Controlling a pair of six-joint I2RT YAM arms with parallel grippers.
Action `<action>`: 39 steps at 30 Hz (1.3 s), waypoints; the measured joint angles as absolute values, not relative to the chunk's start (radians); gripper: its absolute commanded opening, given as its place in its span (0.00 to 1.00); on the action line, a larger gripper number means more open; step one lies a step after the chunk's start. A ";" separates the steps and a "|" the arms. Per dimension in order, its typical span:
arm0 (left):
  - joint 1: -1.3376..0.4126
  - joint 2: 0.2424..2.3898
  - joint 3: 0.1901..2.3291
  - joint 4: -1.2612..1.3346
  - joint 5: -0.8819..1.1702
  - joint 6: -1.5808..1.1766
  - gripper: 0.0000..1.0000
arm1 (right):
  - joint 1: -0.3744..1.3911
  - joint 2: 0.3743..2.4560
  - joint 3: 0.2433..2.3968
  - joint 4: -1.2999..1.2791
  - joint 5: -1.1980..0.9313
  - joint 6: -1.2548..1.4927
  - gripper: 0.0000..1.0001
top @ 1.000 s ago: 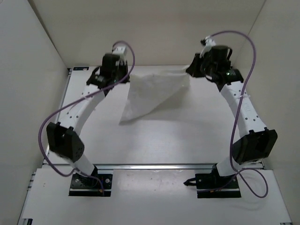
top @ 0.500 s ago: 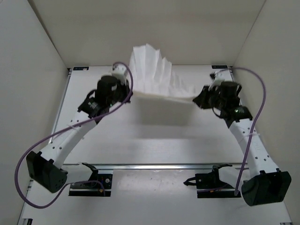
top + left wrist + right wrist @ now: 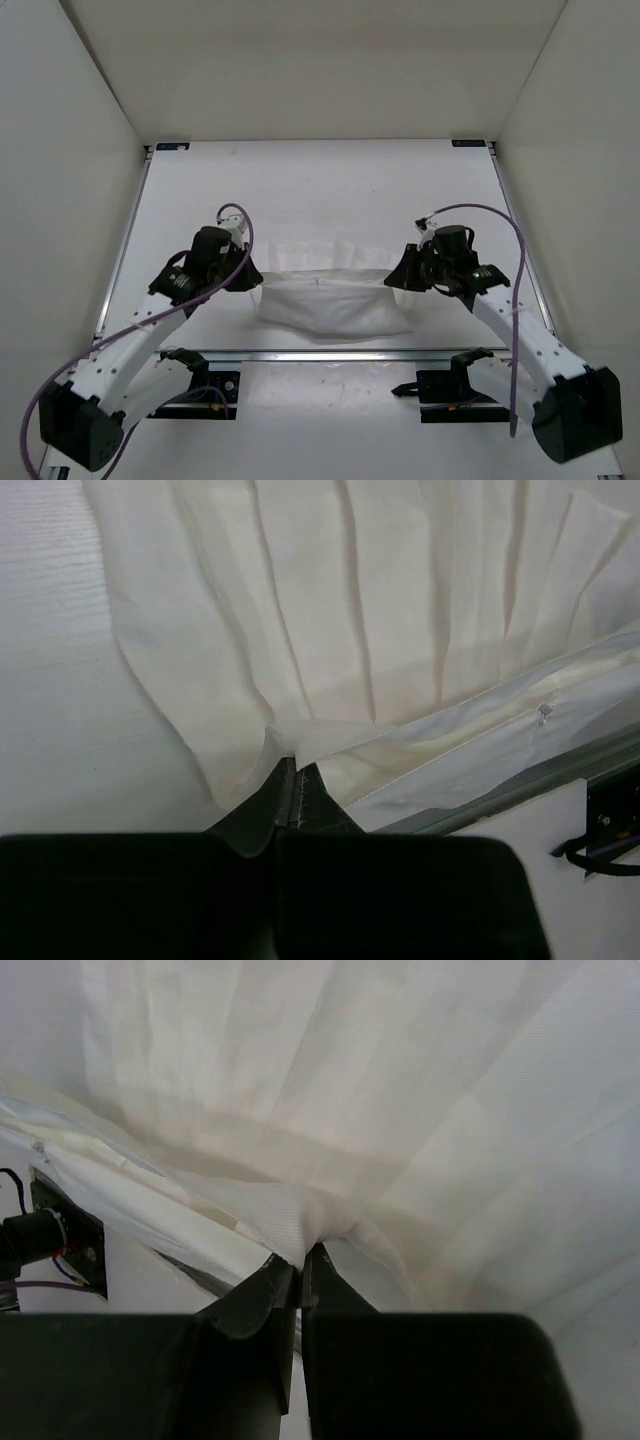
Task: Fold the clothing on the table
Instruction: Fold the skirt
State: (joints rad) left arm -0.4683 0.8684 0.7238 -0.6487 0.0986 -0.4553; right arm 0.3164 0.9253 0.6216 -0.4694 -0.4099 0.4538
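Left wrist: clothing (image 3: pixel 400 630) edge inside left hand (image 3: pixel 295 785)

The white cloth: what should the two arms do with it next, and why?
Probably lower it flat onto the table: the left gripper and right gripper each pinch one end, and the clothing sags between them near the rail.
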 measured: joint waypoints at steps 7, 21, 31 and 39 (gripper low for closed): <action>-0.389 1.262 0.805 -0.527 0.128 -0.419 0.00 | 0.218 1.240 0.678 -0.363 -0.494 0.413 0.00; -0.369 1.816 1.330 -0.485 0.051 -0.328 0.88 | 0.059 1.515 0.900 -0.285 -0.460 0.316 0.32; -0.390 1.761 1.366 -0.536 -0.029 -0.311 0.82 | 0.000 1.348 0.913 -0.292 -0.413 0.279 0.75; -0.479 1.367 1.077 -0.390 0.017 -0.383 0.00 | 0.085 1.185 0.760 -0.183 -0.463 0.321 0.00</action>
